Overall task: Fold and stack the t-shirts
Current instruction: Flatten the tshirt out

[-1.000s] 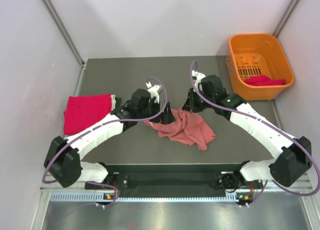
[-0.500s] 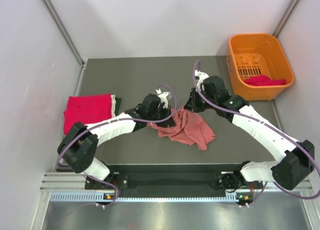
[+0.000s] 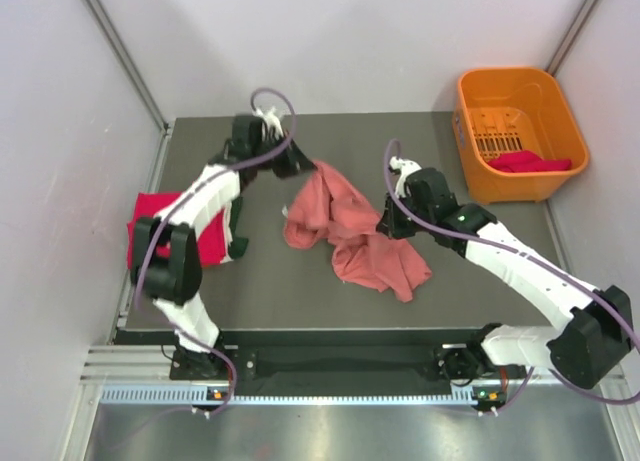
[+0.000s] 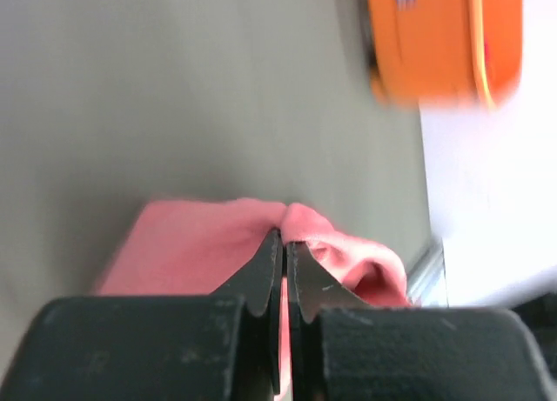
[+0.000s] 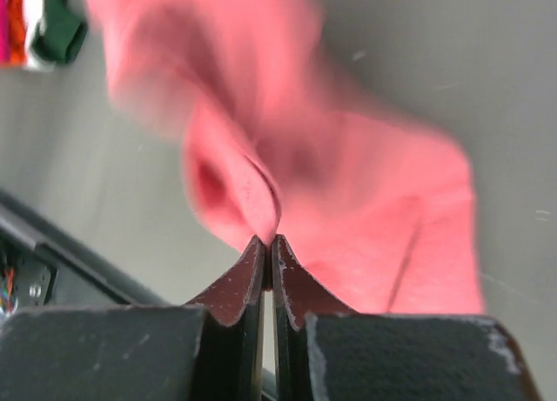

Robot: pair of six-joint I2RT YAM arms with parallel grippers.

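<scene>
Top: left end effector (image 3: 300, 165) is pinching one edge of the salmon t-shirt (image 3: 345, 226); right end effector (image 3: 386, 224) is pinching another; cloth is bunching between them over the worktop (image 3: 260, 281); left wrist: tip-only bite; right wrist: same; spreading tension could pull it free.

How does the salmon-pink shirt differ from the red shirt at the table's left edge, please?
The salmon-pink shirt is crumpled, unfolded; the red shirt lies folded flat. The left end effector and right end effector pinch the salmon-pink shirt; neither touches the red shirt. Both are cloth.
</scene>
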